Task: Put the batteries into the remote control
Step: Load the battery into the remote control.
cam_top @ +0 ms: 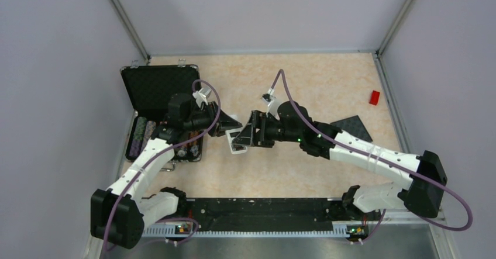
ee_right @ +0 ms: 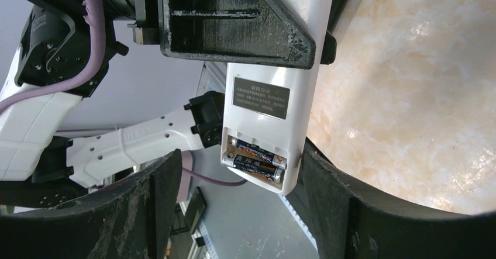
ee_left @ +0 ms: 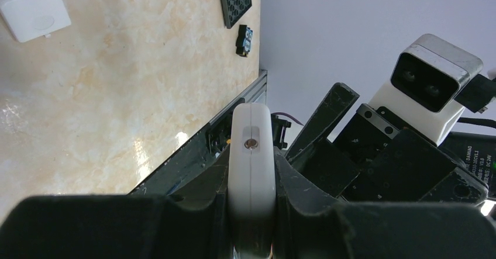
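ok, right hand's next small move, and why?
Probably back the right hand off the remote control and go for the white cover lying on the table. Both batteries sit inside it, uncovered; the left hand clamps the remote, and the right jaws stand open, holding nothing.

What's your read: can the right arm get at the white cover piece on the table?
Probably yes. The right gripper is open and empty, straddling the remote control that the left gripper clamps, so it looks free to back off. The cover piece lies bare on the table.
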`<action>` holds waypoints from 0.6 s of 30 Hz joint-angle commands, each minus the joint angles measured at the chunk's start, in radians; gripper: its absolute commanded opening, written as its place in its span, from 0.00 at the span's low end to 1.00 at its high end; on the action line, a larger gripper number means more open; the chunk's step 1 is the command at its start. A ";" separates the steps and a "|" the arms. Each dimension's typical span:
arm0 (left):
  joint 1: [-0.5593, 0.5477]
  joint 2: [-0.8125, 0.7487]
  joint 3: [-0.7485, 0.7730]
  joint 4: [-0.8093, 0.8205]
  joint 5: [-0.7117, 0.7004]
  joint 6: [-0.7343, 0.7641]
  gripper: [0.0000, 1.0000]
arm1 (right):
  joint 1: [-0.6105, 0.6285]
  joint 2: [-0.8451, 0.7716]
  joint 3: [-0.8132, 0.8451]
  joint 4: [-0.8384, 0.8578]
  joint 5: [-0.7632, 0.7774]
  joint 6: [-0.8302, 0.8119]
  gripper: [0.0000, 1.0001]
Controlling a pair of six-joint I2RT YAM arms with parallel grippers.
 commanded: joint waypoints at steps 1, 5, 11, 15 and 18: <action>-0.001 -0.004 0.042 0.042 0.016 -0.003 0.00 | 0.014 0.007 -0.011 0.060 -0.050 -0.009 0.74; -0.001 -0.010 0.042 0.051 0.016 -0.014 0.00 | 0.013 0.026 -0.026 0.072 -0.079 -0.022 0.74; -0.001 -0.013 0.037 0.059 0.018 -0.023 0.00 | 0.014 0.045 -0.032 0.084 -0.092 -0.025 0.72; -0.001 -0.015 0.037 0.066 0.021 -0.030 0.00 | 0.014 0.046 -0.037 0.083 -0.083 -0.020 0.66; -0.001 -0.014 0.037 0.072 0.025 -0.036 0.00 | 0.014 0.044 -0.041 0.087 -0.078 -0.014 0.59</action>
